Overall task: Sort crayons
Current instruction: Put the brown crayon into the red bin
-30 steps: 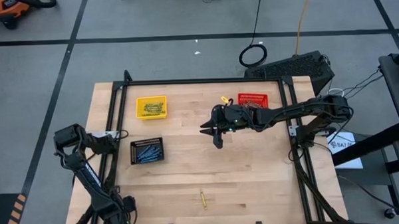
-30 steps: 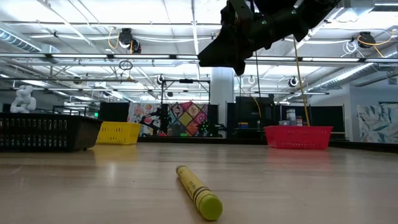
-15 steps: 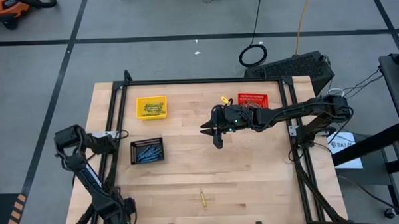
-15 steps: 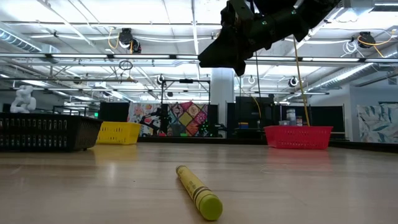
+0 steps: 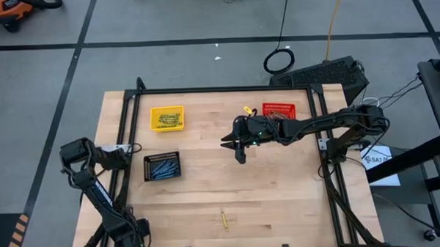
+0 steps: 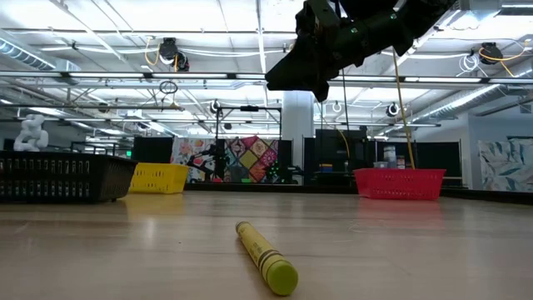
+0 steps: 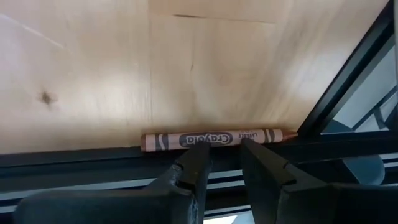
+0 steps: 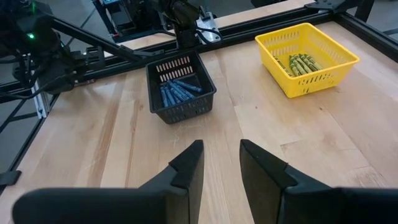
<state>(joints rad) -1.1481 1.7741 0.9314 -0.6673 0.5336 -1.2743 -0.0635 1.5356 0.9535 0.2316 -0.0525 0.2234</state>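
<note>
One yellow crayon (image 5: pixel 224 219) lies flat on the wooden table near its front edge; it also shows close up in the low view (image 6: pixel 266 257). A brown-red crayon (image 7: pixel 217 138) lies on the table's left edge against the black frame rail. My left gripper (image 7: pixel 222 152) is open, its fingertips right beside that crayon's middle; in the high view it is at the left rail (image 5: pixel 138 147). My right gripper (image 5: pixel 240 156) is open and empty, high above the table's middle (image 6: pixel 310 83). My left gripper's fingertips (image 7: pixel 200 152) end at the brown-red crayon's long side near its middle (image 7: pixel 221 142), both within the label's length. I cannot tell whether they touch it. The crayon lies flat on the table along the rail.
A yellow basket (image 8: pixel 308 57) with green crayons stands at the far left, a black basket (image 8: pixel 180 87) with blue crayons at the left, a red basket (image 5: pixel 279 110) at the far right. Black frame rails (image 5: pixel 125 141) run along the table's edges.
</note>
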